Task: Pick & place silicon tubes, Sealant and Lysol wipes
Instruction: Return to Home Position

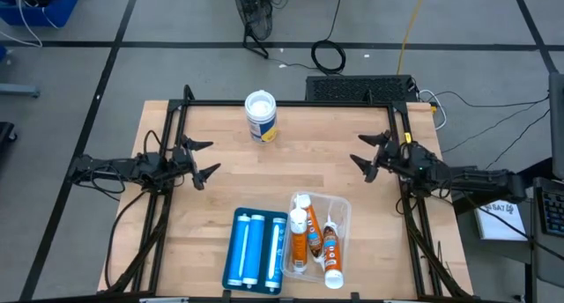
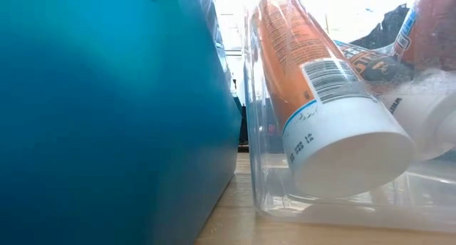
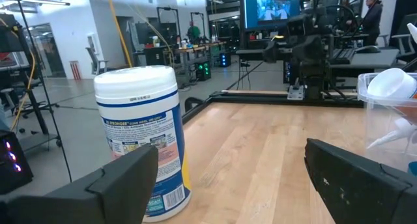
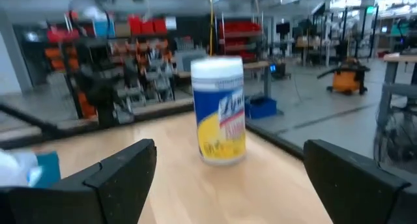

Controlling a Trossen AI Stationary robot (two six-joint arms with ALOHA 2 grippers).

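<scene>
From above, the Lysol wipes canister [image 1: 262, 115] stands upright at 12 o'clock on the wooden bench [image 1: 291, 175], well apart from everything else. The left end effector [image 1: 214, 158] hovers at 9 o'clock, its jaws spread wide and holding nothing. The right end effector [image 1: 359, 149] mirrors it at 3 o'clock, equally wide and empty. At 6 o'clock the blue bin [image 1: 231, 250] holds blue sealant tubes [image 1: 251, 248] lying side by side. Just beside it towards 5 o'clock is the clear bin [image 1: 344, 210], which holds orange silicone tubes [image 1: 310, 237].

At bench height, the blue bin's wall [image 2: 107, 110] fills the 9 o'clock half. Just beside it, through the clear bin's wall [image 2: 258, 167], an orange tube [image 2: 296, 53] leans with its white base down.

From the left wrist, the canister [image 3: 144, 139] stands close ahead partly behind the left of the parted dark fingers [image 3: 111, 185], untouched.

From the right wrist, the canister [image 4: 220, 111] stands farther ahead on the bench, and the wide-set fingers [image 4: 365, 178] grip nothing.
</scene>
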